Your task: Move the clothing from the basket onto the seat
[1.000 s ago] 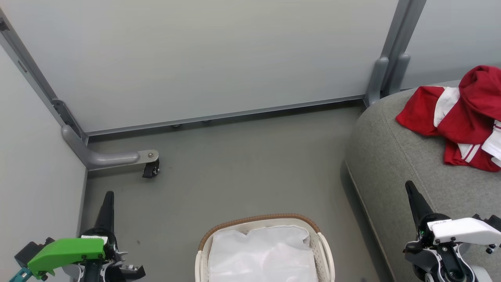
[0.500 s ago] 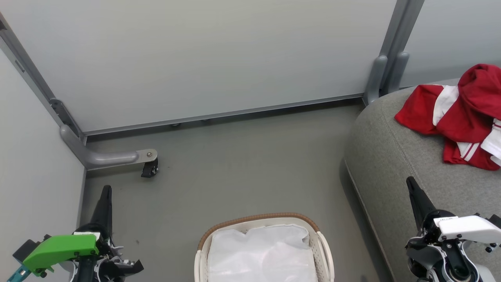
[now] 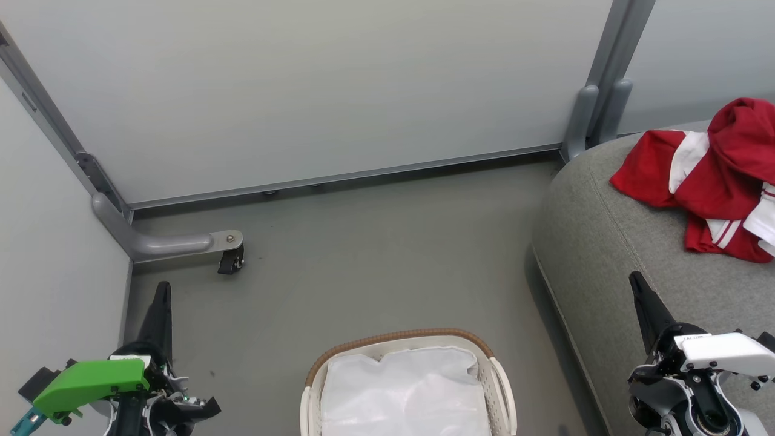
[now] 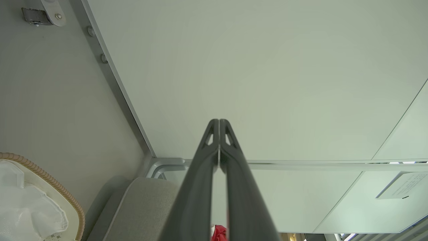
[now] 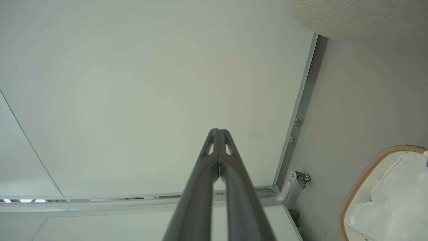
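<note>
Barely anything moved: left gripper [image 3: 162,289] nudged up a touch, fingers pressed together, holding nothing. Basket [image 3: 399,338] has just its white liner [image 3: 405,393] showing. Right gripper [image 3: 636,280], also closed and empty, crept up by the seat [image 3: 596,242], where the clothing [image 3: 720,175] lies heaped. Looks done to me.

The red clothing [image 3: 717,172] with white trim lies crumpled on the grey seat [image 3: 605,254] at the right edge. On the grey floor [image 3: 375,254] at bottom centre stands the white lattice basket [image 3: 506,387], holding only its white liner [image 3: 405,393]. The left gripper [image 3: 162,289] at lower left and the right gripper [image 3: 635,278] at lower right both point upward, fingers pressed together, holding nothing. A partition panel [image 3: 333,91] stands behind, its castor foot [image 3: 230,261] on the floor.
</note>
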Robot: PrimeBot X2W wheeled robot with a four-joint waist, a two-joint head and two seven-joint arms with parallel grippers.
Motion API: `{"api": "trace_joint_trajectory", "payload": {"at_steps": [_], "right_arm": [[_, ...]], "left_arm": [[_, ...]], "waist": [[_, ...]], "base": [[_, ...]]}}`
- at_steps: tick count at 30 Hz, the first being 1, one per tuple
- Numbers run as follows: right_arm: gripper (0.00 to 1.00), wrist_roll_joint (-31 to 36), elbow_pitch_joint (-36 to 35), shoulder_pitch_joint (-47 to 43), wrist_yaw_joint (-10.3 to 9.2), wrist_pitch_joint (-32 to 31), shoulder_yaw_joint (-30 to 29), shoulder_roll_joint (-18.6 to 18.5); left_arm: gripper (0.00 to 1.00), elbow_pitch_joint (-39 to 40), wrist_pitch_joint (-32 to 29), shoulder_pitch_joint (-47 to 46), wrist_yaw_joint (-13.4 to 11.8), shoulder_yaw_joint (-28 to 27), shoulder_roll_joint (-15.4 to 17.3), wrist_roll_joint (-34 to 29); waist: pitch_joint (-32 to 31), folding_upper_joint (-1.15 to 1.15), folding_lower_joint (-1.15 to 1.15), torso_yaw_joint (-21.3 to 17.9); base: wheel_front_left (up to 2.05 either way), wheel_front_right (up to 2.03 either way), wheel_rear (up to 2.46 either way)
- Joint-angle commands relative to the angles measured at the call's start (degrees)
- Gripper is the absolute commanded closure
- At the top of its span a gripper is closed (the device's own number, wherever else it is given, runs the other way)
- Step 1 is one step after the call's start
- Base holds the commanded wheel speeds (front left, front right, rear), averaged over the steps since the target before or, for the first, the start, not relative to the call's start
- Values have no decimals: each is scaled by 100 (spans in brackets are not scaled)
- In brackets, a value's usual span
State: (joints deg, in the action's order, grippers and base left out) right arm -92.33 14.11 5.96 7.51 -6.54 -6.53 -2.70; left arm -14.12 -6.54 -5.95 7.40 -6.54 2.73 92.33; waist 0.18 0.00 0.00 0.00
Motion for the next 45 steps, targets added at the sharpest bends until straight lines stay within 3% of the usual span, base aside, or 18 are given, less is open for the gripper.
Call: {"api": "trace_joint_trajectory", "payload": {"at_steps": [1, 45], "right_arm": [[100, -17, -24, 49, -4, -20, -10, -34], [100, -18, -23, 48, -3, -19, -9, -34]], "left_arm": [[100, 16, -20, -63, 24, -14, 27, 16], [100, 17, -18, -62, 24, -13, 27, 17]], "waist": [[0, 0, 0, 0], [0, 0, 0, 0]], "base": [[0, 0, 0], [0, 0, 0]]}}
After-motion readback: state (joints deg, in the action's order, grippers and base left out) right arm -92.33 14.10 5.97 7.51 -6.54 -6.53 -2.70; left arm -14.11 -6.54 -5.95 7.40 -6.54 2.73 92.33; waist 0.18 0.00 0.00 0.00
